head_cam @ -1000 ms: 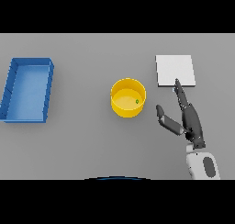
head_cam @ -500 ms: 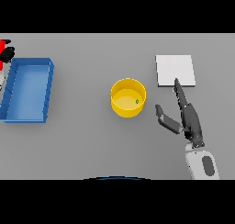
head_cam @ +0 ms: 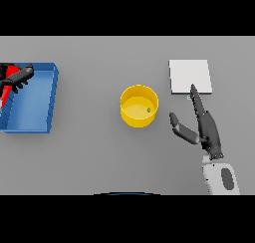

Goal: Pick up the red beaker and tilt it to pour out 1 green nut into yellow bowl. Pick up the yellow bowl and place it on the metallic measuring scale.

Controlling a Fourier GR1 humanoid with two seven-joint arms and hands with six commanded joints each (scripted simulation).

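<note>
Nut (head_cam: 148, 109), small and green, lies inside the round yellow bowl (head_cam: 139, 105); right hand (head_cam: 204, 127), fingers wide, waits beside it; left hand (head_cam: 19, 76) grips the red beaker (head_cam: 7, 87); a clumsy grab could tip the bowl.

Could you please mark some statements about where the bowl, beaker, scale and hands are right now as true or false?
1. The yellow bowl sits on the metallic scale. False: it stands on the table, left of the scale.
2. A green nut lies in the bowl. True.
3. The left hand holds the red beaker over the blue tray. True.
4. The right hand grips the bowl. False: it is open, beside the bowl, apart from it.
</note>
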